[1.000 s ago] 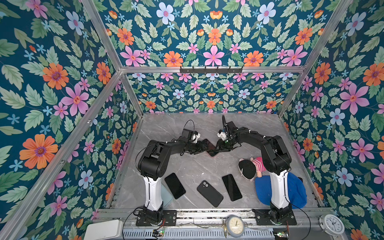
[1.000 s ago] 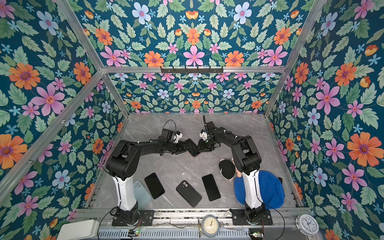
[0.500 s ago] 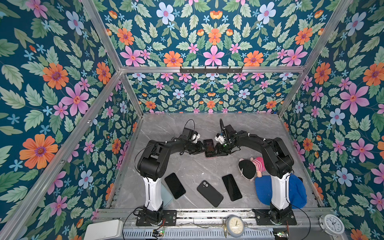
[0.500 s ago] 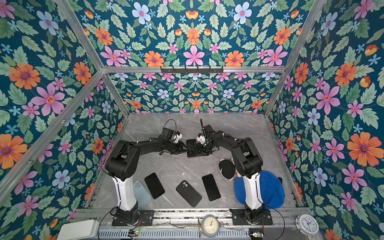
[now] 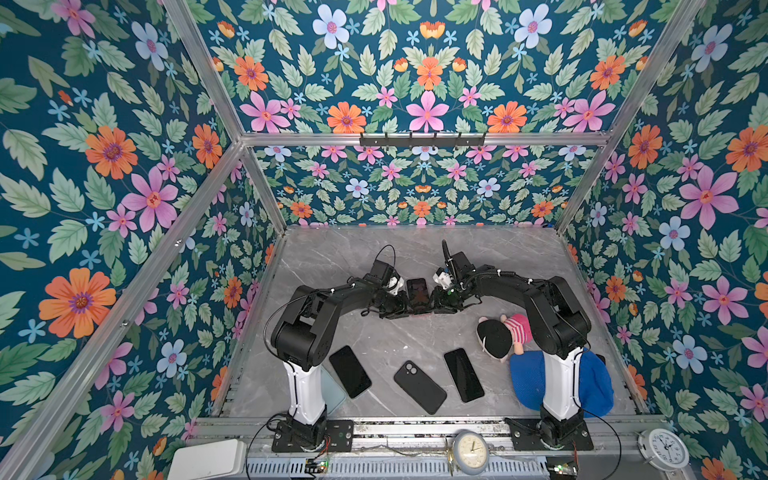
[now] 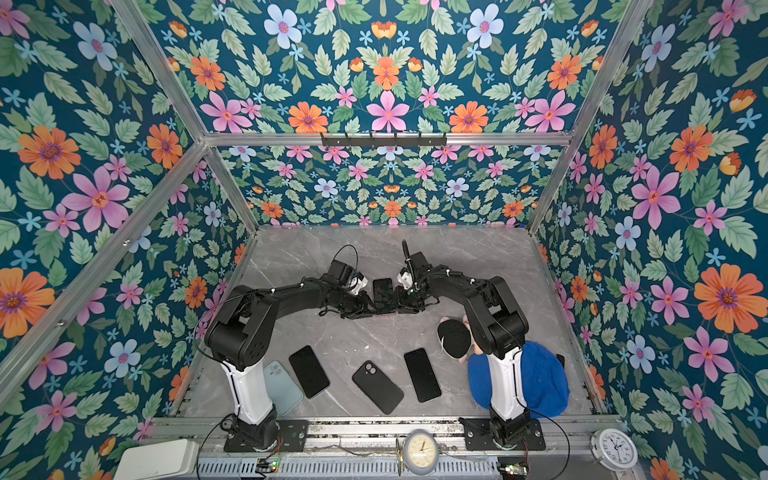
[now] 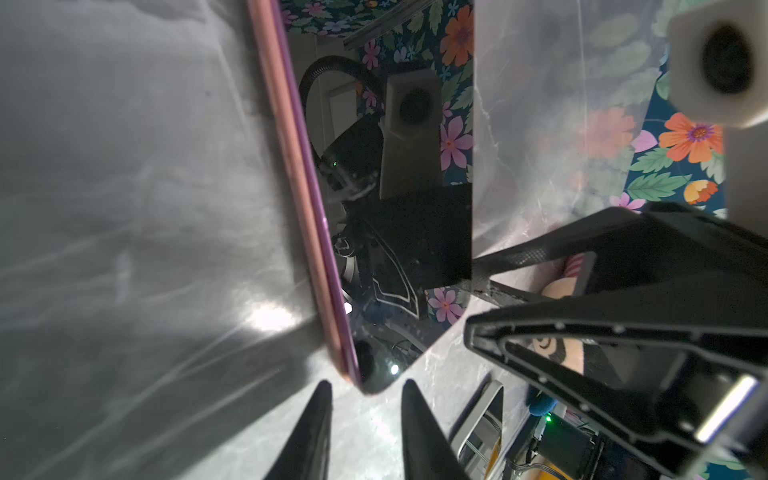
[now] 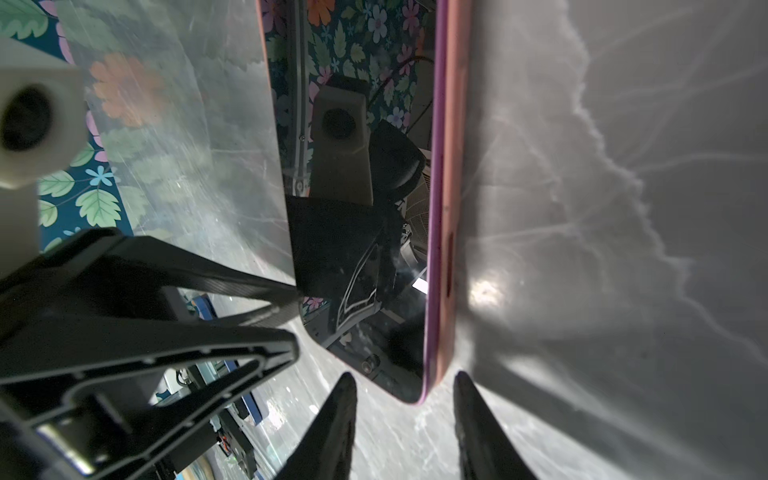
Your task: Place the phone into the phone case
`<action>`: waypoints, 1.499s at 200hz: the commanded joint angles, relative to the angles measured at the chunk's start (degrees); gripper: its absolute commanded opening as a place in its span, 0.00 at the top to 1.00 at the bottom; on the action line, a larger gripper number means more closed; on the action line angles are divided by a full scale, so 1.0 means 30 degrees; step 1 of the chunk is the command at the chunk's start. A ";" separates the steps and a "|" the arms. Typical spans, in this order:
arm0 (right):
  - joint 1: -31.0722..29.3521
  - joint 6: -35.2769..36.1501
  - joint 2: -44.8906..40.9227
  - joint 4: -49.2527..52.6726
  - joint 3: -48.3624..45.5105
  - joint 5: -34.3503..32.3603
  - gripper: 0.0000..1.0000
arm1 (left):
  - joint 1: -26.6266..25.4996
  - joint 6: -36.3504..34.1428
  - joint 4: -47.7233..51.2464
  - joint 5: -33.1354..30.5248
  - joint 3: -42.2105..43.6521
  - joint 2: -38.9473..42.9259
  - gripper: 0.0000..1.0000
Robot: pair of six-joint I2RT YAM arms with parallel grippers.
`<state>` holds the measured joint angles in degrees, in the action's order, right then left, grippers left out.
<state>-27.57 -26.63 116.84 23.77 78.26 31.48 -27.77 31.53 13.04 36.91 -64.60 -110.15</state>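
In both top views I have the left gripper (image 5: 404,309) just left of the frame's centre, low over the grey table (image 5: 332,257). On its wrist feed its fingers (image 7: 316,428) rise from the bottom edge. They are parted by a narrow gap with nothing clamped in it. The near corner of the phone (image 7: 395,228) sits right at the mouth of that gap, and I can't tell whether it touches.

The phone (image 5: 417,291) lies flat at centre frame, dark screen up, directly between my two grippers. The pink phone case (image 7: 291,174) runs along its outer edge; I can't tell if it's fully seated.

Just right of it is the right gripper (image 5: 434,306), facing the left one. Its fingers (image 8: 469,419) are likewise a little apart and grip nothing, with the phone's other near corner at the gap.

In the lower right, a doll (image 5: 496,338) and a blue cloth (image 5: 528,382) lie well apart from all this.
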 commanded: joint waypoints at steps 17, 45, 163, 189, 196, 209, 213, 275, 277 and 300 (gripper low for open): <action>-0.0132 -0.0255 0.0049 -0.0567 -0.0195 0.0316 0.60 | -0.0001 -0.0369 0.0909 -0.0680 -0.0377 -0.0421 0.77; -0.0323 -0.0300 0.0132 -0.0716 -0.0199 0.0403 0.60 | 0.0028 -0.0744 0.1405 -0.1058 -0.0683 -0.0659 0.82; -0.0956 -0.0472 0.0356 -0.0995 -0.0129 0.0267 0.61 | 0.0145 -0.1003 0.1155 -0.1385 -0.0590 -0.1370 0.94; -0.1129 -0.0485 0.0465 -0.0936 0.0017 0.0085 0.61 | 0.0215 -0.1047 0.1147 -0.1484 -0.0510 -0.1413 0.95; -0.1175 -0.0471 0.0512 -0.0937 0.0038 0.0079 0.61 | 0.0235 -0.1047 0.1144 -0.1500 -0.0500 -0.1443 0.95; -0.1261 -0.0476 0.0550 -0.0962 0.0067 0.0052 0.61 | 0.0264 -0.1076 0.1133 -0.1507 -0.0548 -0.1513 0.96; -0.1253 -0.0496 0.0551 -0.0944 0.0075 0.0052 0.61 | 0.0290 -0.1091 0.1134 -0.1500 -0.0535 -0.1516 0.96; -0.1414 0.0063 0.0446 -0.0088 0.0485 -0.0639 0.61 | 0.0443 -0.1339 0.1565 -0.1748 -0.0581 -0.0496 0.81; -0.1414 0.0126 0.0404 0.0005 0.0515 -0.0707 0.61 | 0.0454 -0.1340 0.1570 -0.1753 -0.0585 -0.0470 0.80; -0.1346 0.0636 0.0063 0.0789 0.0806 -0.1517 0.59 | 0.0467 -0.1398 0.1579 -0.1572 -0.0616 -0.0374 0.71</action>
<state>-31.38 -26.89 117.78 24.47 79.88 26.96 -26.48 28.51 14.41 36.99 -66.67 -111.15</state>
